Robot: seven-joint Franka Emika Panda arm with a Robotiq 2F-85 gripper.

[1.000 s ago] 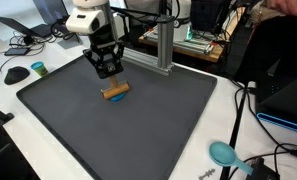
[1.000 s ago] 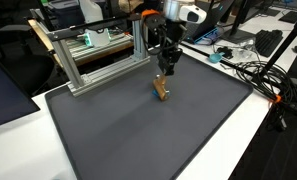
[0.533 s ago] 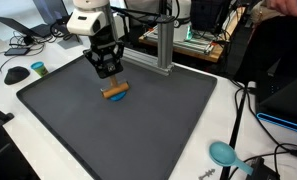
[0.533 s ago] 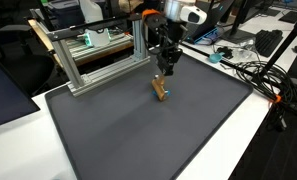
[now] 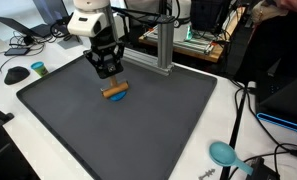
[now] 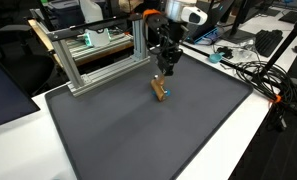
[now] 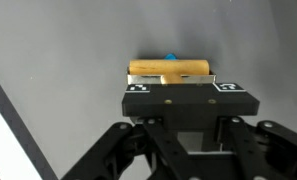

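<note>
Over the dark mat point(image 5: 158, 125), toward its edge by the aluminium frame point(image 6: 98, 62), the gripper point(image 5: 109, 72) holds a T-shaped wooden object point(image 7: 170, 69). The object is held above the mat, with a blue piece point(image 7: 170, 57) poking out behind it. Honestly can't tell how far apart the jaws are from any angle. Loads of mat stretches out from the object toward the other three edges. Two small black-and-white tags point(image 7: 138, 87) sit on the gripper body, too small to read.

We read this as robotics lab: aluminium profile frame point(image 5: 165, 45), laptop point(image 5: 50, 12), tangled cables point(image 6: 253, 72), computer mouse point(image 5: 16, 74) on white benches point(image 5: 8, 95).
</note>
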